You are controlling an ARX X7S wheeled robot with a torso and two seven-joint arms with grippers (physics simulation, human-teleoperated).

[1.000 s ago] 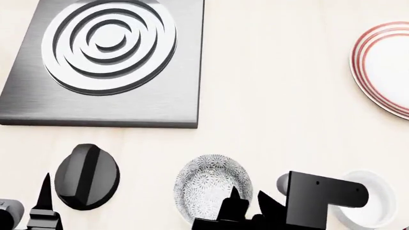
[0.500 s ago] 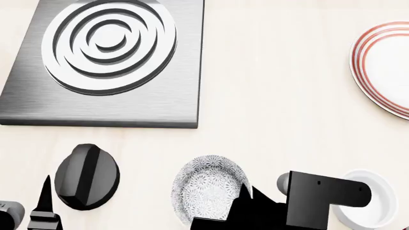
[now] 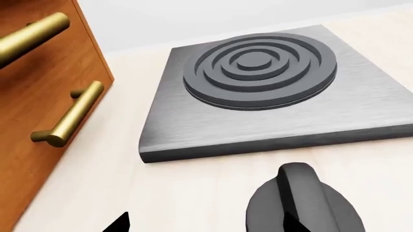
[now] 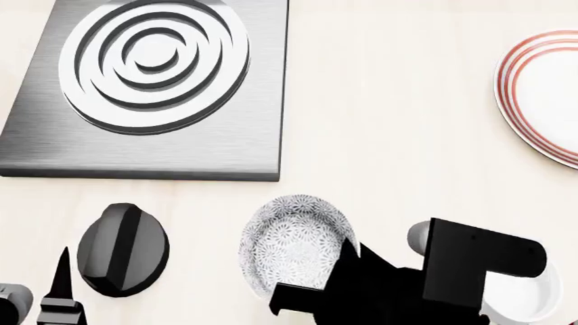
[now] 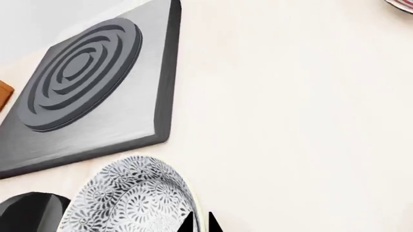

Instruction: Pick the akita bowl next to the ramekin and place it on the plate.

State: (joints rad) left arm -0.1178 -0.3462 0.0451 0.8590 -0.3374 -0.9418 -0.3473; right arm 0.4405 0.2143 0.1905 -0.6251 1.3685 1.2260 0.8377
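The akita bowl [image 4: 294, 244], white with a dense grey floral pattern, is near the counter's front edge and looks tilted. My right gripper [image 4: 357, 254] is shut on the bowl's right rim. The right wrist view shows the rim of the akita bowl [image 5: 129, 198] pinched between the two dark tips of that right gripper [image 5: 201, 223]. The plain white ramekin [image 4: 524, 301] stands just right of the bowl, partly hidden by my right arm. The red-ringed plate [image 4: 551, 95] lies at the far right, cut off by the frame. My left gripper [image 4: 61, 284] is open and holds nothing.
A brushed-metal hob plate [image 4: 153, 81] with concentric rings fills the back left. A black knob [image 4: 122, 249] lies left of the bowl, close to my left gripper [image 3: 206, 227]. A wooden drawer front [image 3: 38, 96] with brass handles borders the counter on the left.
The right gripper has shut on the bowl's rim. The bowl has shifted a little away from the front edge and tilted. The right arm has moved right, covering more of the ramekin.
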